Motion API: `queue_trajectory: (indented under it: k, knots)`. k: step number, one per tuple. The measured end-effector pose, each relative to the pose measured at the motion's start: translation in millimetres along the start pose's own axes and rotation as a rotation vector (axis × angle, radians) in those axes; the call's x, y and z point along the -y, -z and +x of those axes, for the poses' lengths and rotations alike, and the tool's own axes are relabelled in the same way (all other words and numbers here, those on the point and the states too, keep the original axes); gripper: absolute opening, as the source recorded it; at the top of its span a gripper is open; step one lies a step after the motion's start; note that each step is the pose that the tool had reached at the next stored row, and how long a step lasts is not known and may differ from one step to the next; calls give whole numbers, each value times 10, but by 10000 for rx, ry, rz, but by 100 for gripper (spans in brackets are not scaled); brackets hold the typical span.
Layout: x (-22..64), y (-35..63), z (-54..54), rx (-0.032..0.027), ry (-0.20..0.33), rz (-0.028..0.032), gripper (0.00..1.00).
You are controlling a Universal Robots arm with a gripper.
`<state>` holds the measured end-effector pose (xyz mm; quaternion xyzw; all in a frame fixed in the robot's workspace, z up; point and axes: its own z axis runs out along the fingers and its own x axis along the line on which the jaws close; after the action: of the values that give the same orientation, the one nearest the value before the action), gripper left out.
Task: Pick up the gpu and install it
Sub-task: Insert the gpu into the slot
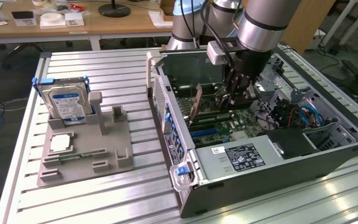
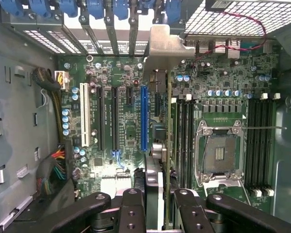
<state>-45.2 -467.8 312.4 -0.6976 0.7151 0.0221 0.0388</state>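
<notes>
Grips the gpu (image 2: pixel 159 167) on edge with the gripper (image 2: pixel 157 206) narrowed onto it, inside the open case (image 1: pixel 272 173), low over the motherboard (image 2: pixel 126 136) just beside the blue slot (image 2: pixel 144 116). Counts pick-up as done; cannot confirm seating, so judges install unfinished. Points bracket (image 2: pixel 162 42) end at the case's rear edge, long axis parallel to the blue slot.

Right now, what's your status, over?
Tool shut on gpu. Card upright over motherboard, beside blue slot. No obstruction seen.
</notes>
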Motion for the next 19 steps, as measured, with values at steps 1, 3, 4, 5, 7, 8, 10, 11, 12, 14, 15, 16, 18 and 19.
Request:
queue_trajectory:
  k: [1, 3, 4, 5, 7, 8, 10, 11, 12, 14, 15, 16, 18, 19]
  knots:
    - [0, -4, 3, 2, 0, 0, 27]
    - [1, -5, 4, -2, 1, -1, 27]
    - [1, -5, 4, -2, 2, -1, 27]
    - [1, -6, 5, -2, 1, -1, 27]
    - [1, -6, 4, 0, 1, 0, 27]
    - [1, -6, 4, 0, 2, 0, 27]
    - [1, -8, 6, 2, 1, 0, 27]
    - [1, -8, 12, 4, 2, 2, 27]
    - [2, -6, 20, 1, 3, 0, 27]
    - [1, -5, 38, 0, 1, 0, 27]
    - [1, -4, 45, 0, 1, 0, 27]
    - [1, -4, 48, 0, 0, 0, 27]
    - [-11, -8, 49, 0, 1, 0, 27]
    - [-24, -12, 50, 0, 1, 0, 27]
